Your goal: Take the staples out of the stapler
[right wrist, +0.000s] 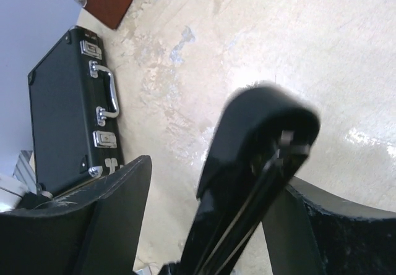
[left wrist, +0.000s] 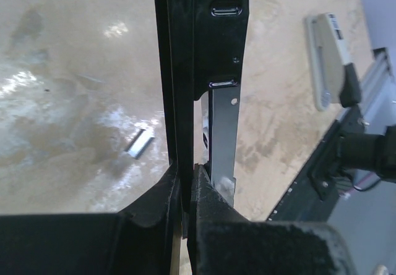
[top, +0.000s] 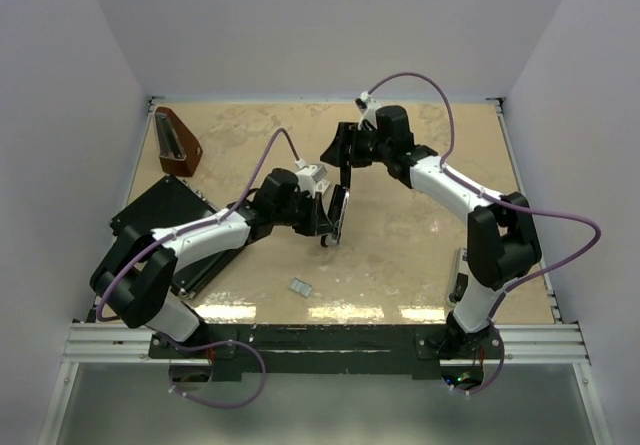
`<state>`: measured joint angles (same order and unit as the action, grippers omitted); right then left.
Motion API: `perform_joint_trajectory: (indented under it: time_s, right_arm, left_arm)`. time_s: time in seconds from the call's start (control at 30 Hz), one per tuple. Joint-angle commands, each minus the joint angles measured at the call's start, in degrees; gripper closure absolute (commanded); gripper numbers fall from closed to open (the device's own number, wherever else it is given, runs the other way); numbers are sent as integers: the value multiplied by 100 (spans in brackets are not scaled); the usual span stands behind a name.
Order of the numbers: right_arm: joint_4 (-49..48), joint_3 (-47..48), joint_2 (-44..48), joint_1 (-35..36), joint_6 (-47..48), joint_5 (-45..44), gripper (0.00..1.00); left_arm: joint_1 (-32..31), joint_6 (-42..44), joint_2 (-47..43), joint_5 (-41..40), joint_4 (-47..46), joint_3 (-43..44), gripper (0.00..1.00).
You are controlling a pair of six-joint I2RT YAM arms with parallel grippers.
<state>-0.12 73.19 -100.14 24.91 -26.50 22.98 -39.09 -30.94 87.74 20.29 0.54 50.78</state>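
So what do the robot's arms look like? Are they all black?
No! The left arm and the right arm have smooth white shells between chunky black joints. A thin purple cable loops along each one. The left gripper and the right gripper have thick black fingers.

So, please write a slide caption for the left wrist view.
Left tool clamped on the stapler, with a strip of staples lying loose on the table beside it.
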Motion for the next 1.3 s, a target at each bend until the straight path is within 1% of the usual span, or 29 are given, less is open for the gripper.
perform_joint_trajectory:
  time_s: [0.0, 0.13, 0.23, 0.33, 0.4, 0.47, 0.53, 0.6, 0.7, 0.8, 0.83, 0.93, 1.0, 1.07, 1.1, 1.17, 1.2, 1.27]
  right_arm:
    - [477, 608, 73, 32, 251, -171, 27]
    - [574, 723, 170, 41, 146, -163, 22]
    - [478, 820, 196, 32, 110, 188, 20]
    - [557, 881, 266, 23, 119, 233, 18]
    - [548, 785, 389, 14, 75, 198, 18]
    - [583, 697, 609, 5, 66, 119, 17]
    - [697, 671, 845, 5, 66, -30, 17]
    - [943, 609, 1039, -3, 136, -127, 17]
    - [847, 197, 1452, -3, 154, -84, 19]
    - [803, -146, 1716, 5, 216, 101, 24]
    - [768, -225, 1786, 5, 172, 110, 27]
    - [549, -541, 1980, 5, 31, 241, 34]
    - [452, -682, 2094, 41, -13, 207, 36]
    - [521, -736, 2104, 145, 66, 76, 36]
    - [574, -718, 2077, 190, 162, -82, 33]
    - [627, -674, 2033, 278, 189, -110, 32]
    - [636, -657, 2016, 295, 207, -145, 32]
    - [680, -639, 2024, 348, 224, -250, 35]
  left_arm:
    - [103, -438, -451, 1088, -1704, -384, 100]
    - [191, -913, -521, 1345, -2206, -613, 100]
    - [323, -1212, -548, 1486, -2680, -771, 100]
    - [393, -1651, -548, 1661, -3302, -973, 100]
    - [411, -1801, -513, 1784, -3428, -983, 100]
    - [420, -1793, -530, 1741, -3429, -974, 100]
    - [437, -1854, -548, 1636, -3402, -983, 100]
    - [481, -2029, -548, 1688, -3586, -1053, 100]
    - [587, -2188, -557, 1706, -3797, -1114, 100]
    - [613, -2337, -530, 1750, -4017, -1211, 100]
    - [622, -2373, -522, 1776, -4061, -1220, 100]
    - [622, -2434, -574, 1759, -4149, -1255, 100]
    - [631, -2496, -653, 1671, -4167, -1273, 100]
    - [622, -2540, -706, 1601, -4193, -1264, 100]
    - [622, -2566, -724, 1600, -4193, -1221, 100]
    - [622, -2505, -811, 1478, -4097, -1185, 100]
    - [613, -2409, -846, 1425, -4001, -1168, 100]
    - [622, -2364, -908, 1355, -3930, -1159, 100]
